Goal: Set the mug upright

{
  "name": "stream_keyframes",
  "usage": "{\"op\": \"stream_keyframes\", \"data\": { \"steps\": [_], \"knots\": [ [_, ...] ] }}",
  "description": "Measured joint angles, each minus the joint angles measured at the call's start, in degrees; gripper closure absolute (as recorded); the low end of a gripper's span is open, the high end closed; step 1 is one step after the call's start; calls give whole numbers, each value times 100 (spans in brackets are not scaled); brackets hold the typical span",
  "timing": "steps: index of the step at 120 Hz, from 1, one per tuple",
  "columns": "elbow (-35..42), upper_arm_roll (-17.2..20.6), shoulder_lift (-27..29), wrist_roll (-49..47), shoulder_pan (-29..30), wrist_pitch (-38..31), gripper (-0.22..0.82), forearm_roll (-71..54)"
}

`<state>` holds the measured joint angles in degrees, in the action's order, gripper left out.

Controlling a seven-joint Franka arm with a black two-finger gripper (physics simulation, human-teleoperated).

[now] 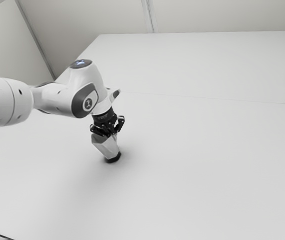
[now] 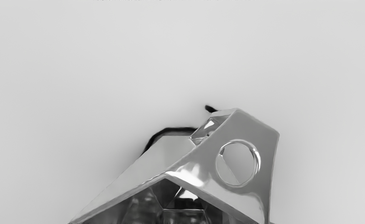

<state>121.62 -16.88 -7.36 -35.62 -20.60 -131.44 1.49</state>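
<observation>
Beneath my black jaws point(image 1: 112, 134), wide or closed I can't tell, the faceted silvery mug point(image 1: 106, 147) leans mouth toward them, its slanted long axis needing righting.

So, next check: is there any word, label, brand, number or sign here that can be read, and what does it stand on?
Round badge on the side of the arm: a mark, too small to read.
Dark disc on top of the arm: a pale bluish mark, too small to read.
Mug: no lettering or sign on the faces that show.
Nothing legible to quote.
</observation>
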Motion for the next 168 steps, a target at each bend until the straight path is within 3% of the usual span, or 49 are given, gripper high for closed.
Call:
{"op": "stream_keyframes", "data": {
  "steps": [97, 117, 129, 146, 168],
  "knots": [
    [-26, -165, -116, -867, 12, 574, 78, -34],
    [-65, -174, -106, -893, 10, 658, 41, -28],
    [-123, -180, -73, -887, 15, 751, 26, -18],
    [-205, -184, 19, -874, 32, 914, 13, 7],
    [-348, -192, 342, -808, 44, 1222, 6, 102]
  ]
}}
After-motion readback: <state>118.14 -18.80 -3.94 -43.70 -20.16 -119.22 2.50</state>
